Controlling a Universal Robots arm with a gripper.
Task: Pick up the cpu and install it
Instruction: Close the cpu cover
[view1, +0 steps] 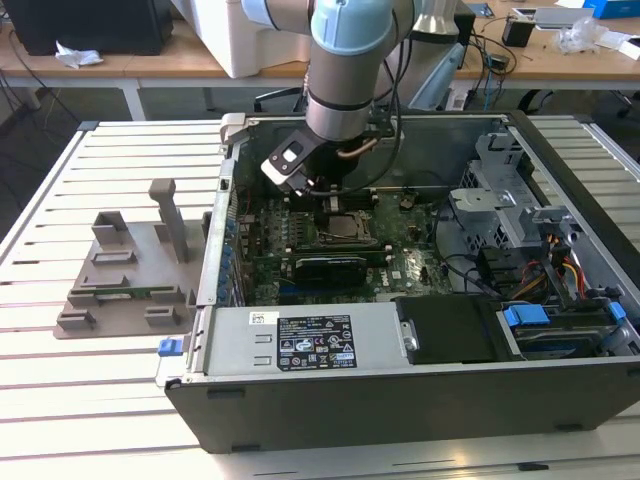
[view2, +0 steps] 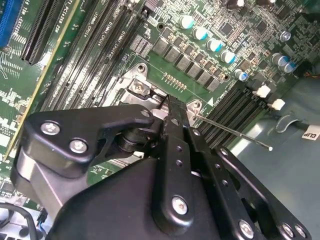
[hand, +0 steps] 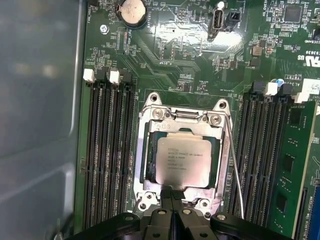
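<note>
CPU (hand: 182, 160) is in sight on my first wrist feed: it lies flat and square inside the motherboard socket (hand: 146, 150), silvery top facing up, with the socket's metal frame around all four edges. It looks level to me, with no corner riding high.

The gripper (hand: 172, 190) has its fingers (hand: 166, 199) pressed together, with just a thin seam between the two black tips. They clamp nothing. The tips sit right at one edge of the CPU, over the rim of the socket frame. I can't tell whether they actually touch the chip or hang just above it.

In the second wrist view I see the same gripper (view2: 169, 102) from the side, its dark linkage in front and the closed tips pointing down at the socket frame. A thin wire lever (view2: 235, 132) runs out alongside the socket, between it and a bank of black memory slots (view2: 240, 107). The lever (hand: 234, 165) also shows in the first wrist view, just beside the frame.

On the exterior view, the arm (view1: 345, 60) reaches down into the open computer case (view1: 400, 400), and the gripper (view1: 322, 198) is low over the green motherboard (view1: 410, 265). The case lies on a white slatted table (view1: 100, 410). The grey holder tray (view1: 120, 290) stands on that table outside the case, on the exterior view's left, well apart from the gripper.
</note>
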